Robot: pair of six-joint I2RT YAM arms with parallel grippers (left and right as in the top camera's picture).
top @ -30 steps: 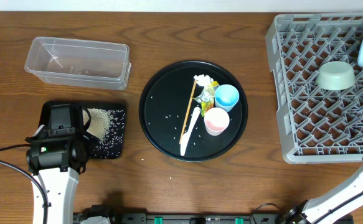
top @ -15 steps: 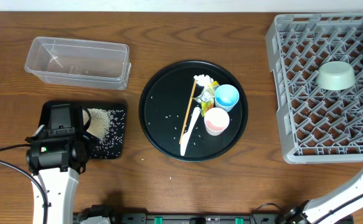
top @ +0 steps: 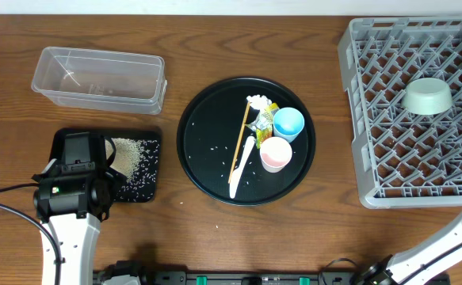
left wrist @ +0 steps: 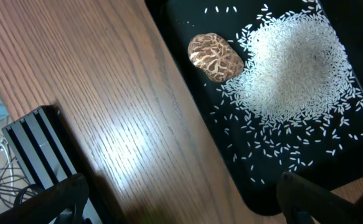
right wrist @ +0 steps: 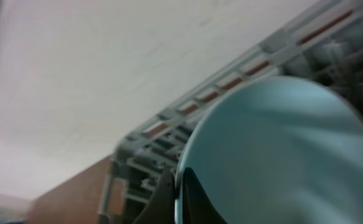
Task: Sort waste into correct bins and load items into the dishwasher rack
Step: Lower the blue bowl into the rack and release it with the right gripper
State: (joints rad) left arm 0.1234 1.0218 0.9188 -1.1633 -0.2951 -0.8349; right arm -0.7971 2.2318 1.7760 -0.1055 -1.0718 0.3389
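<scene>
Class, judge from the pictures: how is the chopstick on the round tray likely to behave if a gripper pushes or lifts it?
The chopstick looks thin and wooden, so it is probably stiff and very light. It is slim and lies flat on the smooth tray, so it may roll or slide when nudged and be awkward to pinch.

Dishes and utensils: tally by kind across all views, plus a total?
Bowls: 2 (mint bowl in the rack; light-blue bowl at the rack's edge)
Cups: 2 (blue cup, pink cup, both on the round tray)
Spoons: 1 (white spoon, same tray)
Chopsticks: 1 (wooden chopstick, same tray)
Total: 6
</scene>
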